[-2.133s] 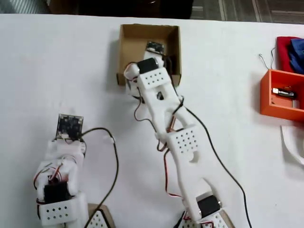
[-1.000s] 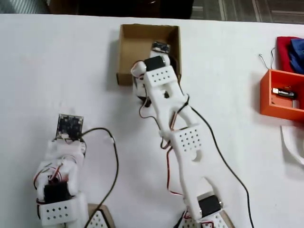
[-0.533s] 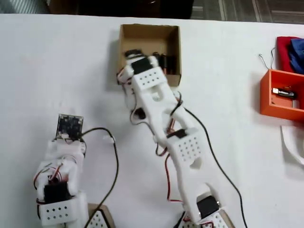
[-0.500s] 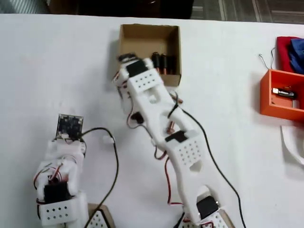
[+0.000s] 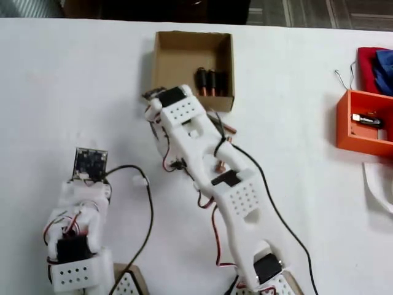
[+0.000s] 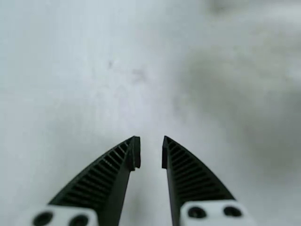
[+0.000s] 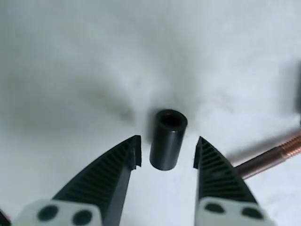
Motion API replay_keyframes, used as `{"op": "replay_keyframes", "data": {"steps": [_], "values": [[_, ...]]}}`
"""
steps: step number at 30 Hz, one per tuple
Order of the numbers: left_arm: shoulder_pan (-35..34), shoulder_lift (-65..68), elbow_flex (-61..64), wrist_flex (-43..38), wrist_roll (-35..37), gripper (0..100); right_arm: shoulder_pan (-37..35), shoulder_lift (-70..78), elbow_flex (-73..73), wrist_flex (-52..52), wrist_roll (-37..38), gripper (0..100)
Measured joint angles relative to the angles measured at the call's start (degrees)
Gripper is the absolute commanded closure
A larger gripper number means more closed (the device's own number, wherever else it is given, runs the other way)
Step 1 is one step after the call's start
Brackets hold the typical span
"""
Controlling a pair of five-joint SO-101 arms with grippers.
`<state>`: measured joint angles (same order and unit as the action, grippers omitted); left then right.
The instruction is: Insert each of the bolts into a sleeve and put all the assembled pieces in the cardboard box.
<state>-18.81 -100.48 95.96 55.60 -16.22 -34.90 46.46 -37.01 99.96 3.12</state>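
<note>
The cardboard box stands at the table's far middle, with three dark sleeved pieces lying side by side inside by its near wall. The right arm stretches to the table just before the box's near-left corner. In the right wrist view a black sleeve stands upright between the fingers of my open right gripper, untouched. A copper bolt lies beside it. Two copper bolts peek out beside the arm. My left gripper hangs slightly open over bare table, holding nothing.
An orange bin stands at the right edge, with red and blue cloth behind it. The left arm rests folded at the near left, a black cable looping beside it.
The right arm swung left and back out of the box to the table before its near-left corner. Three assembled pieces now show in the box. The left arm has not moved.
</note>
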Motion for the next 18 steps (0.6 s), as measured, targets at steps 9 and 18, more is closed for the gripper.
{"op": "replay_keyframes", "data": {"steps": [9, 18], "values": [[-0.09, 0.00, 0.00, 0.00, 0.00, 90, 0.09, 1.32, 0.00, 0.00, 0.00, 83.6], [-0.09, 0.00, 0.00, 0.00, 0.00, 90, 0.09, 1.32, 0.00, -0.35, 0.00, 83.6]]}}
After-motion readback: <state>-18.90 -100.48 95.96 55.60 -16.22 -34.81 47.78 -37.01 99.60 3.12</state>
